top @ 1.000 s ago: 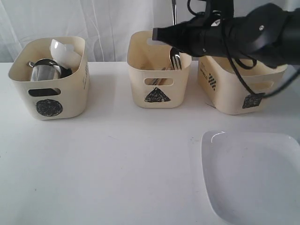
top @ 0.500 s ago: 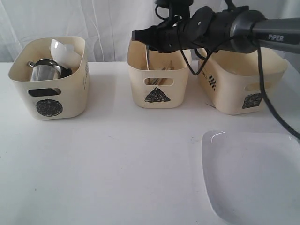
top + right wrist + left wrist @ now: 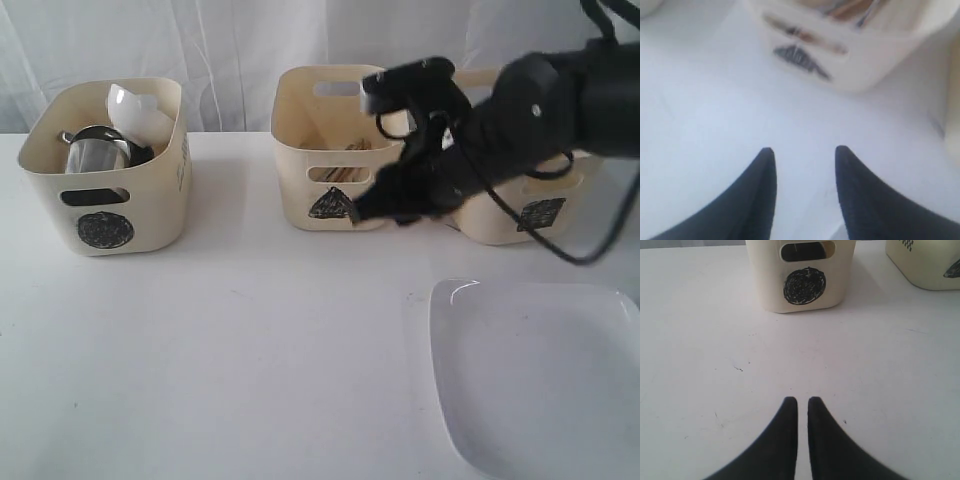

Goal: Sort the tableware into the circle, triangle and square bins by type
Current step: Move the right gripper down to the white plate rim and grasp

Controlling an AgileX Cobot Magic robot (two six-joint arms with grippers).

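exterior view first: the main risk sits with the big white plate [image 3: 540, 380], the only piece on the table [image 3: 250, 360], lying flat at the near right and just in front of the square bin [image 3: 570, 200]. it looks glossy and sits low, so a jaw may fail to get under its rim and just push it along the table, or it may slip out once lifted and tilted. it also looks wide next to the bin mouth, so it could catch on the rim going in.

a second risk is the right arm itself. it hangs low in front of the triangle bin [image 3: 335, 110] and the square bin, close enough that a swing toward the plate might knock either one. its loose cable [image 3: 560, 255] droops across the front of the square bin and could snag there.

the right gripper [image 3: 804, 150] is partly open and empty, hovering above bare table just in front of the triangle bin, touching nothing. the left gripper [image 3: 802, 400] has its fingers drawn almost together with only a sliver between them, nothing pinched, over bare table facing the circle bin [image 3: 801, 275].

a steel mug [image 3: 95, 155] and a small white bowl [image 3: 135, 110] are in the circle bin. cutlery [image 3: 855, 7] lies in the triangle bin.
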